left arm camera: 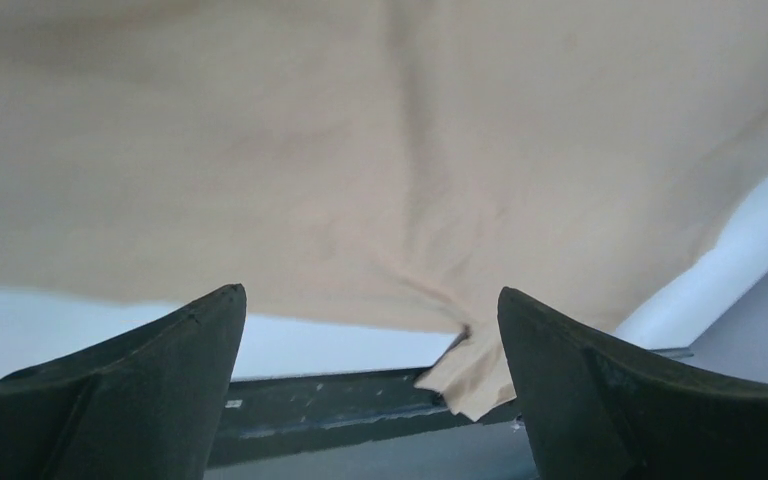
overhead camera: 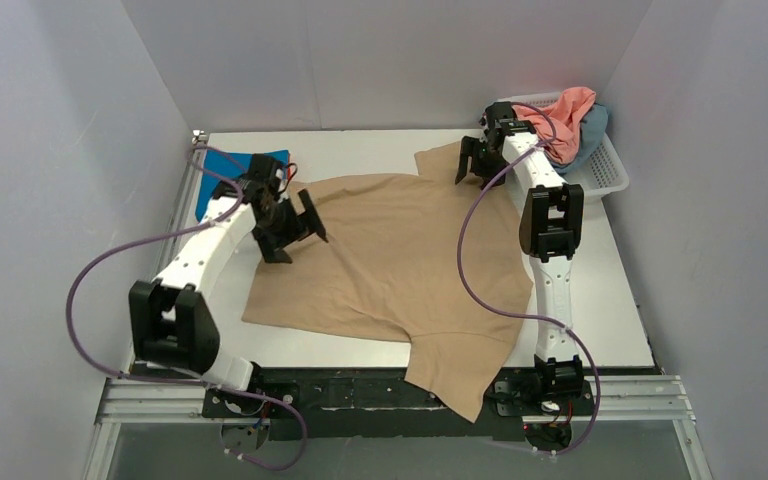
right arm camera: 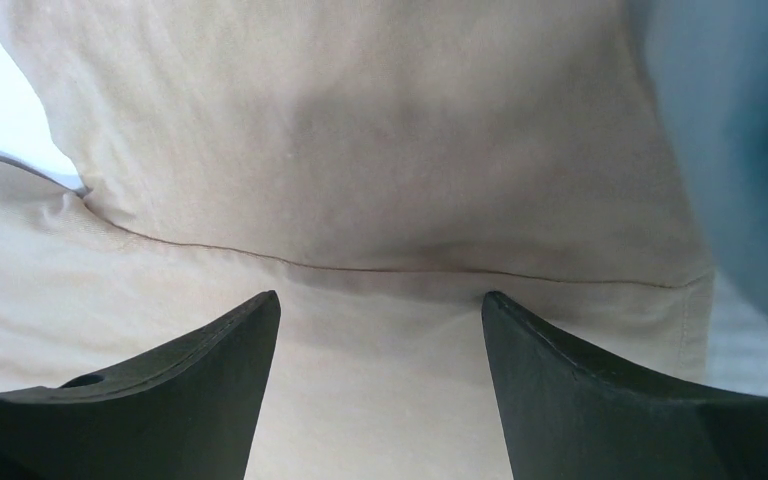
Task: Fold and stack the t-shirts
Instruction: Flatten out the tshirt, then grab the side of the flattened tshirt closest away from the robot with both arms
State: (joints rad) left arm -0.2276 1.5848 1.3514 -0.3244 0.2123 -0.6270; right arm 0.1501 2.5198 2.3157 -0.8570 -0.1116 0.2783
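The tan t-shirt (overhead camera: 390, 250) lies spread flat on the surface (overhead camera: 610, 320) in the top view, one sleeve hanging over the near edge, probably laid out for folding. In the left wrist view, the left gripper (left arm camera: 370, 295) is wide open and empty over the shirt's left edge. In the right wrist view, the right gripper (right arm camera: 380, 296) is equally open and holds nothing above the far sleeve seam.
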